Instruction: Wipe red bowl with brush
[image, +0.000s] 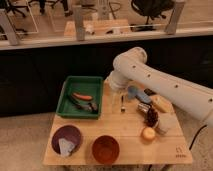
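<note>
The red bowl (105, 148) stands empty at the table's front, right of the purple bowl. The brush (82, 104) lies in the green tray (67, 87), its dark handle slanting below the slim orange-red stick (82, 96). My gripper (120, 95) hangs at the end of the white arm (145, 75), over the table just right of the tray's right edge and well behind the red bowl. It is apart from the brush. A small dark piece (122, 103) shows right under it; I cannot tell if it belongs to the gripper.
The dark purple bowl (66, 139) with a pale scrap is at front left. A blue round-headed tool (133, 92), a yellow block (161, 103), a dark cone-like thing (151, 117), an orange fruit (148, 133) and a pale cup (165, 124) crowd the table's right side.
</note>
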